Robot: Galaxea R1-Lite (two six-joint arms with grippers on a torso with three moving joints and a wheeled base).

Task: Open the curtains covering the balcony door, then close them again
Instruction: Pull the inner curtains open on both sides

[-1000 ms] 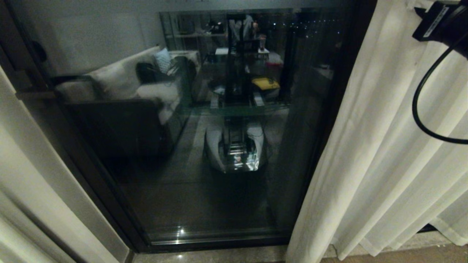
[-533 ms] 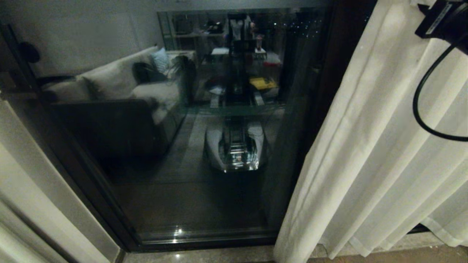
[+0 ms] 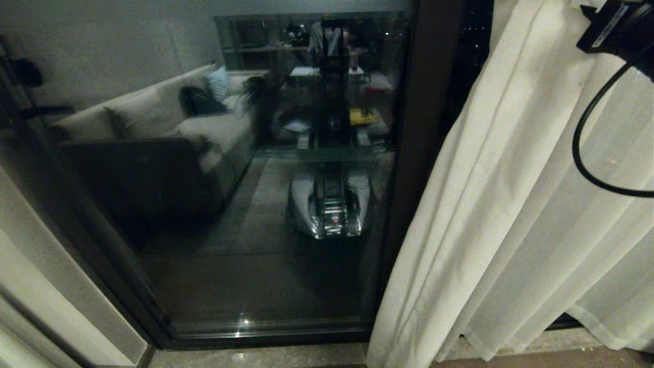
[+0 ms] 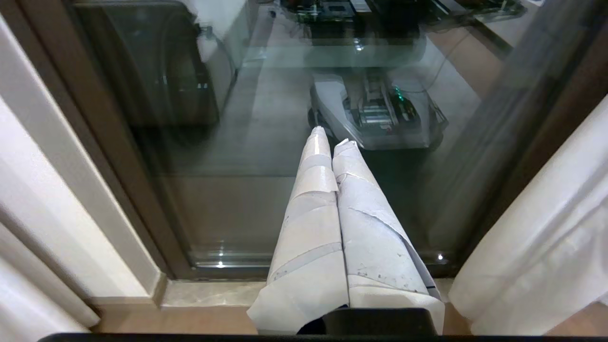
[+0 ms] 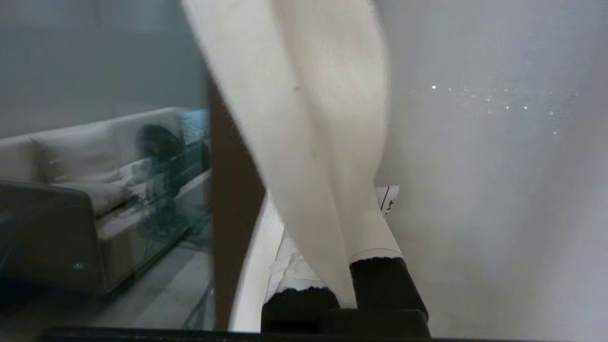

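The balcony door is seen ahead, its dark frame standing on a pale stone sill and its glass pane reflecting a sofa and the robot's own base. A dark horizontal lever handle is seen on the frame at the robot's left. The right curtain panel is gathered in deep pleats along the right side of the door, its hem just above the floor and its leading edge overlapping the dark vertical frame post. A second cream panel is seen along the left frame.

The right hand is raised high at the right curtain panel; a fold of the cream fabric is clamped between its fingers. The left hand is held low in front of the glass, its paper-wrapped fingers pressed together with nothing between them, touching neither pane nor curtain.
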